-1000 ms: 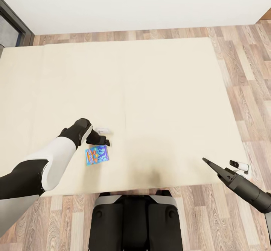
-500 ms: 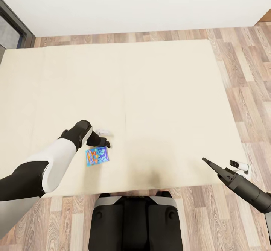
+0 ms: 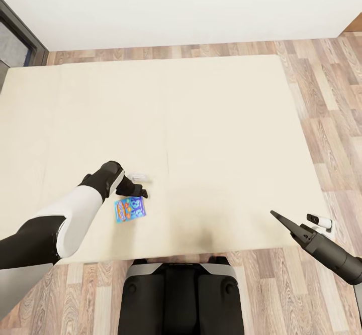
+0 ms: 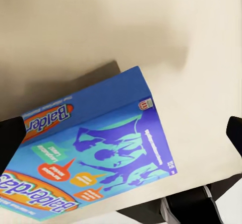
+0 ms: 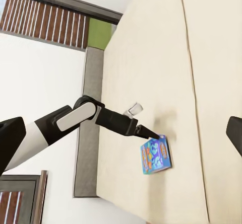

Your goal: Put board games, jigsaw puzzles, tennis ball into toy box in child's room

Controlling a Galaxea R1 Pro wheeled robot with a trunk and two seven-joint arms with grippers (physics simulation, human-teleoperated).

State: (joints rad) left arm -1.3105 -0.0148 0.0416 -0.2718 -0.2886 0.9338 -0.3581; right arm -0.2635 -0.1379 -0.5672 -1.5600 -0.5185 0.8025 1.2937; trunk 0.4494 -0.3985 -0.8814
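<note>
A small, mostly blue board game (image 3: 129,208) lies flat on the beige bed (image 3: 211,124), near its front edge. My left gripper (image 3: 141,190) hovers just past the game's far edge, open and holding nothing. In the left wrist view the board game (image 4: 96,153) is close below, with the dark fingertips (image 4: 10,138) wide apart at either side of it. My right gripper (image 3: 275,215) hangs over the bed's front right corner, away from the game, open and empty. The right wrist view looks across the bed at the left arm and the board game (image 5: 155,155).
Wood-plank floor (image 3: 327,99) runs along the bed's right side and far edge, below a white wall (image 3: 176,3). A dark window frame (image 3: 20,28) stands at far left. My base (image 3: 181,295) is against the bed's front edge. The bed's grey frame (image 5: 91,133) borders the mattress.
The whole head view has shifted slightly, so the bed sits a little lower in the picture. Both arms hold about the same pose, and the board game has not moved.
</note>
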